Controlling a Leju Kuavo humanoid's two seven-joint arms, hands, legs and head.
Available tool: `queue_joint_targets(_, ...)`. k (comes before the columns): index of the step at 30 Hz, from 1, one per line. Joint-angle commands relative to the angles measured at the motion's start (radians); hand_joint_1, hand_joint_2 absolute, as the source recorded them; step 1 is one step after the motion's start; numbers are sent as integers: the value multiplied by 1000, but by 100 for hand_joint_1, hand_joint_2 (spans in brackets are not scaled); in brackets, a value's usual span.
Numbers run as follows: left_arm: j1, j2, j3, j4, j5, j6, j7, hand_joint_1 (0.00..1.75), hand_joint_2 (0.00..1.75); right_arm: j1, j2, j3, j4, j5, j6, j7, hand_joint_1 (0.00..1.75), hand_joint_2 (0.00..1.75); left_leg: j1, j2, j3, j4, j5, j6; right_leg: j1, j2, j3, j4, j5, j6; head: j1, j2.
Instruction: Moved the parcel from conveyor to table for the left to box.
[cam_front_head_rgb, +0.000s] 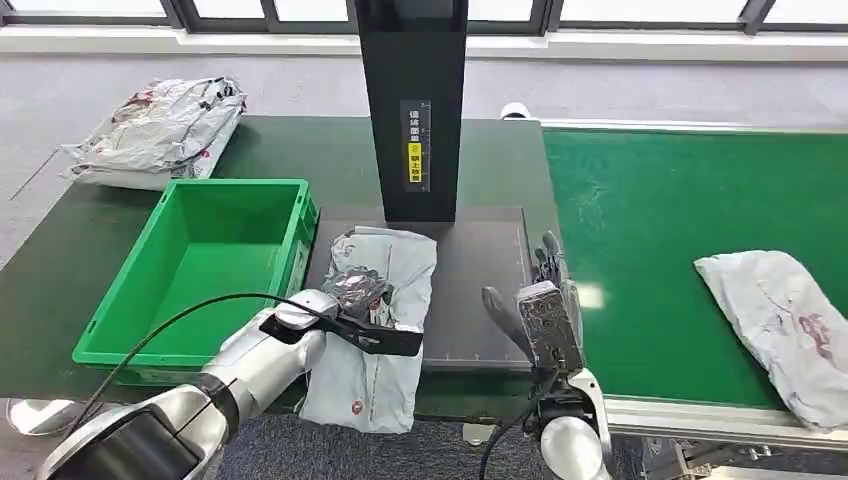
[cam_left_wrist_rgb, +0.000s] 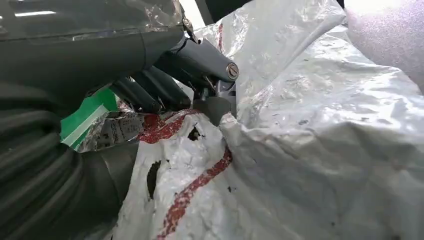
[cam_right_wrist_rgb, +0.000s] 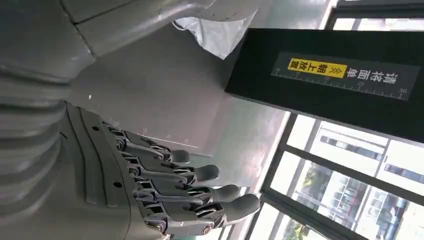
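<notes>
Nearest to us, our left hand (cam_front_head_rgb: 355, 300) rests on the parcel (cam_front_head_rgb: 375, 330), a crumpled white plastic mailer with red markings that lies on the dark mat (cam_front_head_rgb: 480, 280) at the near edge of the table (cam_front_head_rgb: 60, 270), its lower end hanging over that edge. In the left wrist view the dark fingers (cam_left_wrist_rgb: 160, 87) curl down onto the wrinkled film, and the thumb presses into it from the other side, so we read this hand as gripping the parcel (cam_left_wrist_rgb: 300, 150). Just to the right, our right hand (cam_front_head_rgb: 545, 310) is held upright over the mat's right edge, apart from the parcel, its fingers (cam_right_wrist_rgb: 200, 185) stretched out side by side with nothing in them. Left of the parcel, and almost touching it, stands the green box (cam_front_head_rgb: 200, 270), open at the top. On the right runs the green conveyor (cam_front_head_rgb: 660, 210), where a second white parcel (cam_front_head_rgb: 785, 325) lies well apart from our hands. Behind the mat rises a black upright column (cam_front_head_rgb: 412, 100) bearing a yellow label (cam_front_head_rgb: 414, 160); the right wrist view shows this label (cam_right_wrist_rgb: 316, 68) beside a printed scale. Farthest off, at the back left corner of the table, lies a pile of similar white bags (cam_front_head_rgb: 160, 130), and beyond it grey floor and window frames.
</notes>
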Motion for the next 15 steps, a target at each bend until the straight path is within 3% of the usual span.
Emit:
queue_joint_targets(1, -30, 24, 88, -65, 22, 267, 82, 175, 175, 101, -7, -69, -69, 15, -39, -5, 0, 175, 2, 1, -13, -1, 6, 1, 2, -5, -12, -2, 6, -1, 0, 0)
queue_joint_targets(3, -42, 35, 190, -208, 39, 337, 116, 175, 175, 130, -3, -82, -104, 18, -51, -6, 0, 175, 2, 0, -2, 2, 4, 0, 2, -4, -10, 1, 4, -1, 0, 0)
queue_joint_targets(9, -9, 60, 457, -568, 12, 452, 143, 175, 175, 164, 1, -90, -129, 28, -92, -2, 0, 175, 2, 0, -17, 4, 8, -2, 2, -5, -25, 1, 7, -2, 0, 0)
queue_joint_targets(15, -6, 45, 605, -657, -11, 508, 116, 175, 175, 151, 2, -98, -111, 29, -125, 0, 0, 175, 2, 7, -15, 0, 8, -2, 2, 2, -26, -1, 9, -2, 0, 0)
